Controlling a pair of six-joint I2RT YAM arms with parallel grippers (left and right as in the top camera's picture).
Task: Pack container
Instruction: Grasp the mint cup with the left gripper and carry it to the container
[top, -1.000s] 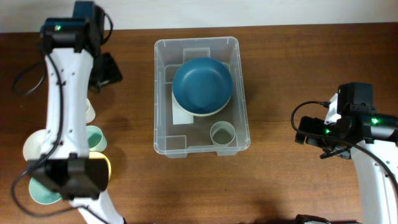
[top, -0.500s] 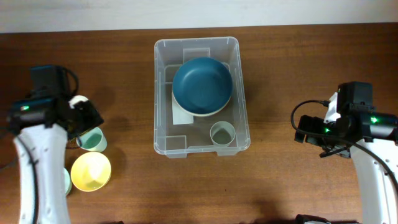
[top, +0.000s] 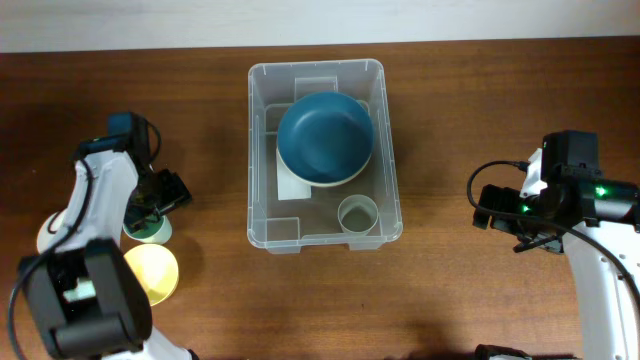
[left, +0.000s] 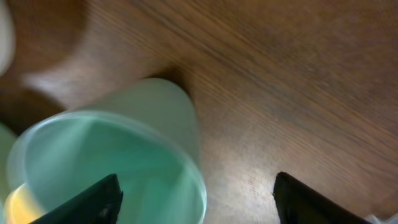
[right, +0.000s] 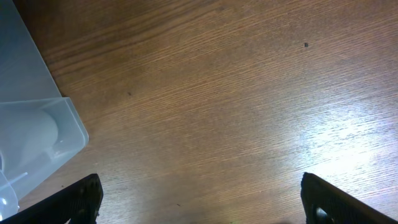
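Currently mid-pick: left hand (left: 196, 193) wide open and empty over the mint cup (left: 118, 155) at frame left, right hand (right: 202, 193) open and idle, container (top: 318, 67) centre-frame holding a blue bowl (top: 325, 135); next, descend and close on the cup wall.

Bright, even light from above, with soft shadows. The left wrist view is motion-blurred and the green cup (left: 115, 149) is smeared. In the right wrist view a glare patch whitens the table (right: 348, 134).
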